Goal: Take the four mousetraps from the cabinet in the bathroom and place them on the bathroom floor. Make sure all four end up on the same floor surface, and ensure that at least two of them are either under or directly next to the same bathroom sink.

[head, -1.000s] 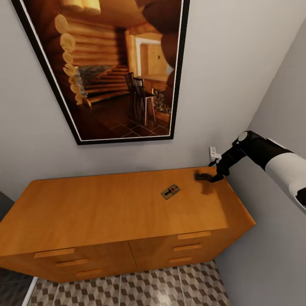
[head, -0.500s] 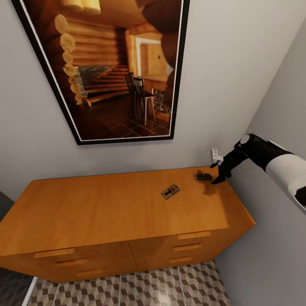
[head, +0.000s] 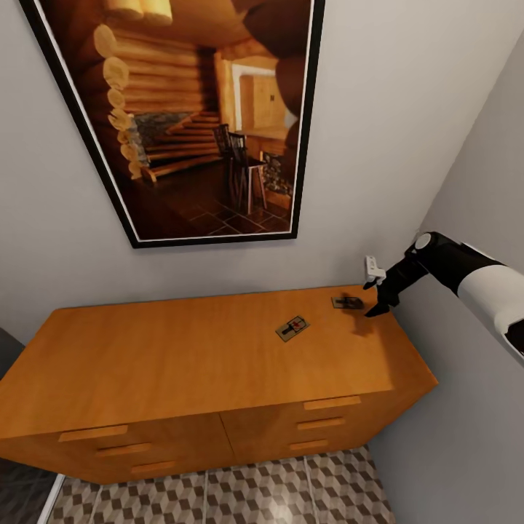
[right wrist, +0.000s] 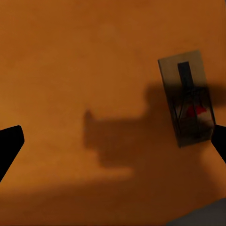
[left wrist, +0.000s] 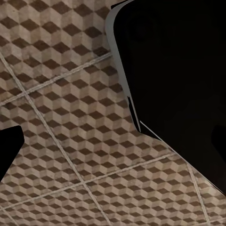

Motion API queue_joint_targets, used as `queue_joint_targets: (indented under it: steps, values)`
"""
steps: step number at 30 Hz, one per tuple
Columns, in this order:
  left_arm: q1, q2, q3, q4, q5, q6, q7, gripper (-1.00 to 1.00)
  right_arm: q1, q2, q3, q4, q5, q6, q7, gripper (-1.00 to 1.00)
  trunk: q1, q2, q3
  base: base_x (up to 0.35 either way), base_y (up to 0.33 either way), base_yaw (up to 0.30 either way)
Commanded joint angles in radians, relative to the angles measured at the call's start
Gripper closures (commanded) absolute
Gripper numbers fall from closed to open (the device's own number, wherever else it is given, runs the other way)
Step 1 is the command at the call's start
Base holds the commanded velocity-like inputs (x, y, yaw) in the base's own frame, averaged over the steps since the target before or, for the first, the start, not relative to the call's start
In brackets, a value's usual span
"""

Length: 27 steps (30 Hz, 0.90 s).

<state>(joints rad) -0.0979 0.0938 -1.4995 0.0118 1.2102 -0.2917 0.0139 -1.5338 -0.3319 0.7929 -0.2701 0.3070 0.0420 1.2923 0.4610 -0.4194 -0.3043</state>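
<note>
Two mousetraps lie on top of the orange-brown cabinet (head: 182,356). One mousetrap (head: 292,327) sits right of the top's middle. The other mousetrap (head: 347,302) lies near the back right corner, and in the right wrist view this mousetrap (right wrist: 188,106) rests flat on the cabinet top (right wrist: 94,56) in shadow. My right gripper (head: 374,300) hovers open just right of that trap, holding nothing, its fingertips (right wrist: 9,146) spread wide. The left wrist view looks down at the cube-patterned bathroom floor (left wrist: 70,117), with one dark fingertip (left wrist: 7,150) at the edge.
A large framed picture (head: 196,116) hangs on the wall behind the cabinet. A grey side wall (head: 480,182) closes in at the right, close to my right arm. Patterned floor tiles (head: 255,495) show below the drawers. My dark base (left wrist: 179,70) looms over the floor.
My right gripper has drawn back to the right, away from the corner mousetrap it was touching. That trap stays flat on the cabinet top.
</note>
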Motion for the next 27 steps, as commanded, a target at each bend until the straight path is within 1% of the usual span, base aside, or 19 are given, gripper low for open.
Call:
queue_joint_targets:
  steps: [1,13,21,27]
  values:
    - [0.000,0.000,-0.008,0.000,0.005,-0.003,0.001,-1.00,0.000,0.000,-0.004,-0.002,0.008,0.004,0.004,-1.00,0.000,-0.002,-0.002,0.000,0.000,0.000]
    - [0.004,0.001,-0.008,0.000,0.005,-0.003,0.001,-1.00,0.000,-0.003,-0.007,0.011,0.009,0.003,-0.039,-1.00,0.000,-0.002,-0.002,0.000,0.000,0.000]
    - [0.005,0.000,-0.008,0.000,0.005,-0.003,0.001,-1.00,0.001,-0.007,-0.010,0.015,0.009,-0.031,-0.042,-1.00,0.000,-0.002,-0.002,0.000,0.000,0.000]
    - [0.006,0.000,-0.008,0.000,0.005,-0.003,0.001,-1.00,0.001,-0.015,-0.010,0.015,0.009,-0.039,-0.042,-1.00,0.000,-0.002,-0.002,0.000,0.000,0.000]
